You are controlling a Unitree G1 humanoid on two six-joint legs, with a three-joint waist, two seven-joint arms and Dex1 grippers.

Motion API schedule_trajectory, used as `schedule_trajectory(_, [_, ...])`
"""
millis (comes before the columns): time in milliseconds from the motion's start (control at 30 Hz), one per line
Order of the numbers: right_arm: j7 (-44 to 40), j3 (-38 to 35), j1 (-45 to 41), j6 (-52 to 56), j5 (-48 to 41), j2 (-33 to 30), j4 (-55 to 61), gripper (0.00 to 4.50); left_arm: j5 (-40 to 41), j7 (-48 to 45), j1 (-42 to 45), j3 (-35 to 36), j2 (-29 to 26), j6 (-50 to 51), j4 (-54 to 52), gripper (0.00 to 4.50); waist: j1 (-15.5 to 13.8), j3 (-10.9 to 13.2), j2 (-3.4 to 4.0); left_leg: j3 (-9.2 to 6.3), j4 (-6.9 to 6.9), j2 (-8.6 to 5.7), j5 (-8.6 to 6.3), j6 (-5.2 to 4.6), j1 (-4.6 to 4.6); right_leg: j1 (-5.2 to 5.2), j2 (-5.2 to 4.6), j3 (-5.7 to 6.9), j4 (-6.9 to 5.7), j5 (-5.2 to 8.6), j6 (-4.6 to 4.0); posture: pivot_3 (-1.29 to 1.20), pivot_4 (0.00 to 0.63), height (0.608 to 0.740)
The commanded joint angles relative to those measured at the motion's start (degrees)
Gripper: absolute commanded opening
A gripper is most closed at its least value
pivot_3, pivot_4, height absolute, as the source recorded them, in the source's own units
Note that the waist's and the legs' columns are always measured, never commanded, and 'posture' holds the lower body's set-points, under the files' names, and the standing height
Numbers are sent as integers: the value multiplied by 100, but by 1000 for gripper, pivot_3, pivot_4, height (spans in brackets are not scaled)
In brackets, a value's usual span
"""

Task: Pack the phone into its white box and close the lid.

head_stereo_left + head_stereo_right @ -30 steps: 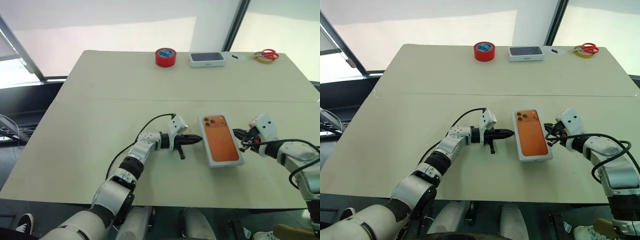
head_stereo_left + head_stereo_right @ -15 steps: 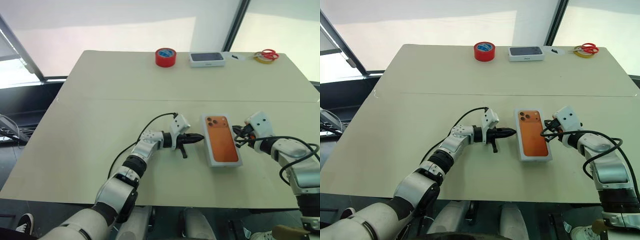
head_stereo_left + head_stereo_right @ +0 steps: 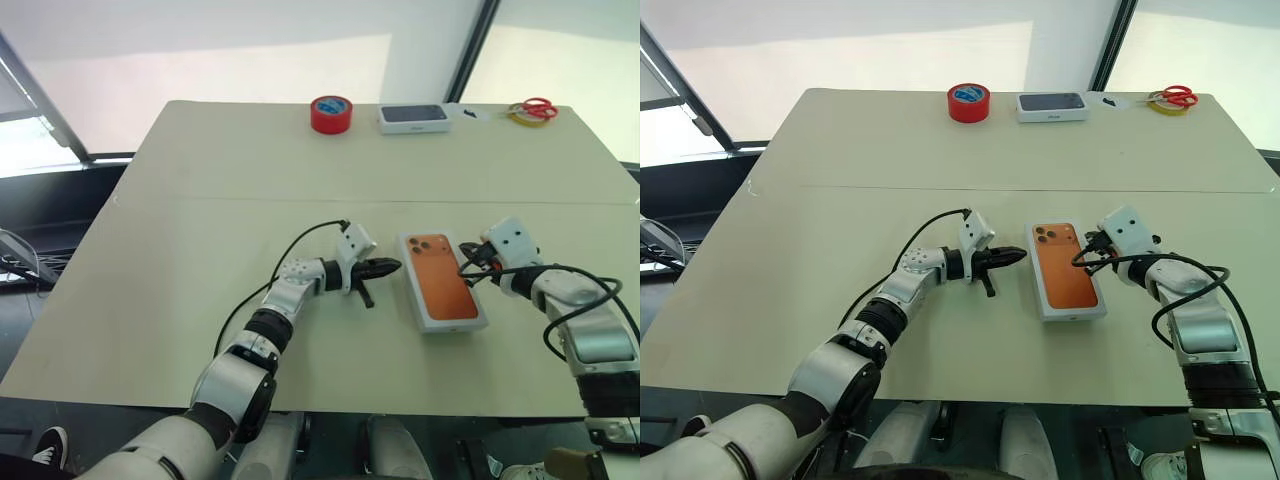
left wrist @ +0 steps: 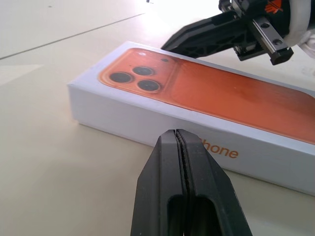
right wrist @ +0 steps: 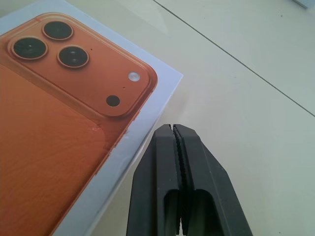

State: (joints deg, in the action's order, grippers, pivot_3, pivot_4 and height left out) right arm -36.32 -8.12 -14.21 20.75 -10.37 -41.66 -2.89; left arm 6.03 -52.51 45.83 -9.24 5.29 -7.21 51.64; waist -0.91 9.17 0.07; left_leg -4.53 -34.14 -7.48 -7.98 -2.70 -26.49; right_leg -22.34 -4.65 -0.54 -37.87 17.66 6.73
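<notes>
A pale table (image 3: 200, 180) carries a white box (image 3: 447, 322) near its right front, long side running near to far. A printed picture of the orange back of the phone (image 3: 440, 282) fills the top of the box, framed by a thin white rim, with its three lenses at the far left corner. Orange lettering runs along the box's left side.

The left gripper (image 4: 179, 135) lies level just left of the box, fingers pressed together and empty, tips pointing at that lettered side with a small gap between. The right gripper (image 5: 172, 129), fingers also pressed together and empty, sits at the box's right edge toward the far end; contact cannot be told.

At the far edge lie a dark-topped white box (image 3: 412, 118), a red tape roll (image 3: 331, 113) to its left, and red-handled scissors (image 3: 538, 106) to the right.
</notes>
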Motion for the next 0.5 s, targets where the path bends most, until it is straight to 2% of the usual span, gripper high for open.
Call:
schedule_trajectory(33, [-439, -539, 69, 16, -628, -89, 434, 58, 224, -106, 186, 139, 84, 5, -441, 0, 7, 0, 0, 0, 0, 0, 0, 0, 1, 2, 0, 0, 0, 0, 0, 0, 150, 740])
schedule_trajectory(133, [-980, -936, 298, 234, -1365, -134, 912, 58, 257, -69, 385, 166, 227, -17, -517, 0, -7, 0, 0, 0, -1, 0, 0, 0, 2, 2, 0, 0, 0, 0, 0, 0, 150, 740])
schedule_trajectory(233, [-1380, -801, 795, 449, -1505, -319, 1363, 58, -84, 165, 576, -54, 346, -7, -125, 0, -1, 0, -1, -1, -2, 0, 0, 0, 1, 7, 0, 1, 0, 0, 1, 0, 150, 740])
schedule_trajectory(400, [-1246, 208, 1478, -242, -63, -750, 1241, 58, -589, 272, 701, -441, 370, 504, 456, 0, 37, -2, 0, 0, -2, 0, 0, 0, 7, 4, 0, 2, 1, 2, 2, 0, 150, 740])
schedule_trajectory(500, [-1198, 296, 1525, -107, -137, -639, 1343, 58, -614, 118, 654, -453, 289, 791, 556, 0, 21, -21, -23, 1, -1, 3, -1, 1, 19, 13, 1, 2, 0, 3, 3, 0, 150, 740])
